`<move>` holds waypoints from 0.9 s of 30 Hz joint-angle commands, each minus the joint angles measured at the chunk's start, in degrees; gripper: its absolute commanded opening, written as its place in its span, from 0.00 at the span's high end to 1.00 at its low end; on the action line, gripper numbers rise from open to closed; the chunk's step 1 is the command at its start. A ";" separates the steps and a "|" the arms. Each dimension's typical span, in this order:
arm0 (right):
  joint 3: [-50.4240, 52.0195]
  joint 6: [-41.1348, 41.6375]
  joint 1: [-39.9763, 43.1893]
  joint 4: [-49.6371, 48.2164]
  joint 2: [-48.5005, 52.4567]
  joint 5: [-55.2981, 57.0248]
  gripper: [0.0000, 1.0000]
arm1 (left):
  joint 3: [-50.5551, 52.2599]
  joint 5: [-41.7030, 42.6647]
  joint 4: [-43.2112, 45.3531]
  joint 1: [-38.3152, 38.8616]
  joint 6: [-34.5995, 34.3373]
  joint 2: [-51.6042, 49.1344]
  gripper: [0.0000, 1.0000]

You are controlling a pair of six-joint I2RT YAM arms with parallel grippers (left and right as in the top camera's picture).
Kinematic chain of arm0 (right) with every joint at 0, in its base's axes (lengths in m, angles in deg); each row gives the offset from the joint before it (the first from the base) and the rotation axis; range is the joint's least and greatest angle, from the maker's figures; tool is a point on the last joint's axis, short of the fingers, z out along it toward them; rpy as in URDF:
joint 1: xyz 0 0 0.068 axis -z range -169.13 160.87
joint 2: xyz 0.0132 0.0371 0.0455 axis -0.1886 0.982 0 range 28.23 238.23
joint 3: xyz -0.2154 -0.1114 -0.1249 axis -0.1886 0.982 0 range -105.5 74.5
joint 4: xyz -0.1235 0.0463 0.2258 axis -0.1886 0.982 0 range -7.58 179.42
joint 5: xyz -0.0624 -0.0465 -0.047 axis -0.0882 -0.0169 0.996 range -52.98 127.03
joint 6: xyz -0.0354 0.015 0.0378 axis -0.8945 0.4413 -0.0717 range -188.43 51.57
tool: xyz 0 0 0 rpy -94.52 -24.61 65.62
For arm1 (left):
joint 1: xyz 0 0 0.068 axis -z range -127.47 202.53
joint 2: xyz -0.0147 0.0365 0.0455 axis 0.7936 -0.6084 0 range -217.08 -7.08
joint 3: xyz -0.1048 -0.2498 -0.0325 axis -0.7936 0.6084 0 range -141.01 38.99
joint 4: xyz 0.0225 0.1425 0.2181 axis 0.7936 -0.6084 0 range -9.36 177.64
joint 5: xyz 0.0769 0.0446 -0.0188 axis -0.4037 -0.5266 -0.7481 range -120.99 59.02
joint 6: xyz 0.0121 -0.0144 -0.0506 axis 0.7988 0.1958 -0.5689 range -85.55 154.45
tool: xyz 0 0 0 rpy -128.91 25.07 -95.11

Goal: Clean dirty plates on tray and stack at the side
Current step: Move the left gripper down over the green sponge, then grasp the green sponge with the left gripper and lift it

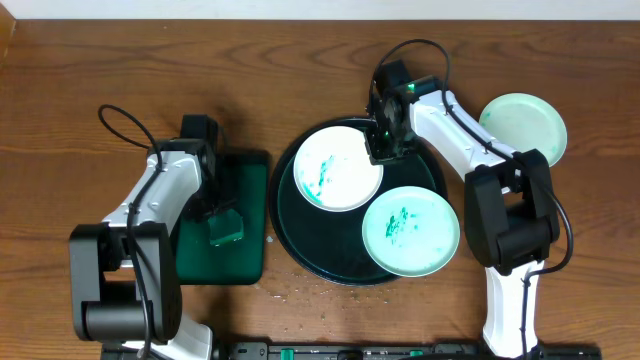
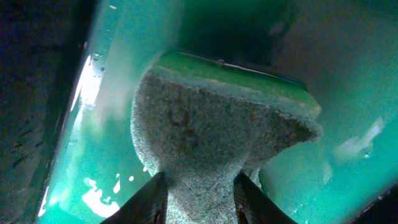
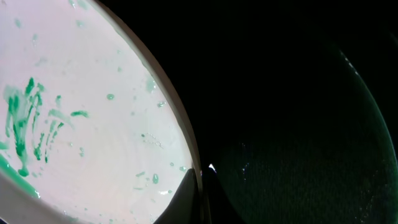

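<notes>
**Right claw (image 1: 383, 150) pinches the rim of a smeared plate (image 1: 335, 168) on the round tray (image 1: 325, 245); left claw (image 2: 199, 202) grips the sponge (image 2: 217, 124).**

Your right claw's jaws are closed on the plate's edge, and in the wrist view the plate spreads away to the claw's left, with teal smears well inside the rim. Hold that pinch firm and raise the edge only a little, I judge. That should steady the plate for scrubbing and stop it sliding into the second dirty plate (image 1: 410, 230), close beside it on the tray and perhaps touching. The left claw, clamped on the sponge over the rectangular tray (image 1: 235, 265), is well apart from the plate. Bring the sponge's rough grey face down flat on the smears. A third plate (image 1: 523, 127) rests on the tabletop (image 1: 80, 60), off the tray on the right arm's outer side. No brand, label or writing is readable.
</notes>
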 commanded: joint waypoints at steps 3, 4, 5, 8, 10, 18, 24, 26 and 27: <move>0.04 -0.52 -0.57 0.50 0.33 -0.33 0.99 | 0.61 1.95 -0.11 -0.28 1.01 -3.06 0.73; 0.04 -0.52 -0.57 0.66 0.33 -0.33 0.99 | 0.61 2.21 -0.13 -0.28 1.03 -3.72 0.79; 0.04 -0.52 -0.57 0.72 0.33 -0.33 0.99 | 0.61 2.34 -0.20 -0.28 1.03 -3.98 0.89; 0.04 -0.52 -0.55 0.92 0.33 -0.33 0.99 | 0.61 2.49 -0.17 -0.28 1.03 -4.24 0.93; 0.04 -0.52 -0.55 0.96 0.33 -0.33 0.99 | 0.61 2.47 -0.11 -0.28 1.05 -4.24 0.93; 0.04 -0.61 -0.55 1.75 0.33 -0.31 0.99 | 0.17 1.73 -1.92 -0.15 1.03 1.42 0.93; 0.04 -0.74 -0.55 1.38 0.33 -0.31 0.99 | 0.00 0.48 -3.93 1.49 1.01 13.40 0.93; 0.04 -0.74 -0.48 1.36 0.33 -0.31 0.99 | 0.00 0.50 -3.98 1.73 0.98 16.39 0.93; 0.04 -0.72 -0.48 1.33 0.33 -0.31 0.99 | 0.00 0.50 -4.00 1.70 0.96 17.46 0.93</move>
